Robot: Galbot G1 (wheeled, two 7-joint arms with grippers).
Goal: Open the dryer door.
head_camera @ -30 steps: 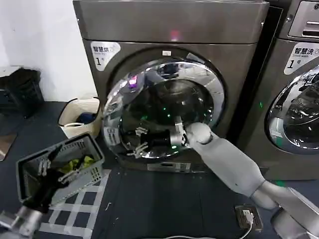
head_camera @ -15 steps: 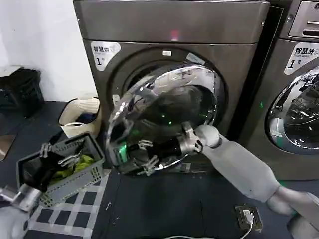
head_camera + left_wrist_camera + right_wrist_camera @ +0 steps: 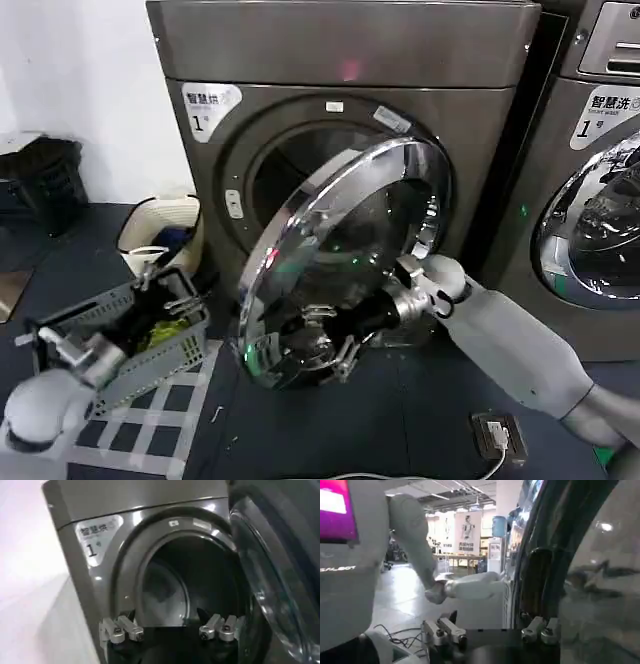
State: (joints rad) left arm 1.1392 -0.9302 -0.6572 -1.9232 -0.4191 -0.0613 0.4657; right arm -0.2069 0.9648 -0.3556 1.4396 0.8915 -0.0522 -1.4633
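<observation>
The dryer door (image 3: pixel 340 250), a chrome ring round dark glass, stands swung out about halfway from the grey dryer, hinged on its right side. The dark drum opening (image 3: pixel 285 175) shows behind it. My right gripper (image 3: pixel 325 345) is at the door's lower edge on the outer side, open. In the right wrist view the door's rim (image 3: pixel 537 555) runs close by one finger of the right gripper (image 3: pixel 490 632). My left gripper (image 3: pixel 165 290) hovers open over a basket at the lower left. From the left gripper (image 3: pixel 170 630) I face the drum opening (image 3: pixel 190 585) and the door (image 3: pixel 272 580).
A grey basket (image 3: pixel 150 350) with yellow-green cloth sits on a checked mat (image 3: pixel 150 430) at lower left. A beige bin (image 3: pixel 160 230) stands by the dryer's left side. A second machine (image 3: pixel 600 200) is at right. A power strip (image 3: pixel 497 435) lies on the floor.
The door has swung outward from almost shut to about half open. My right gripper moved down and toward me with its lower edge. The left arm shifted and its gripper rose over the basket.
</observation>
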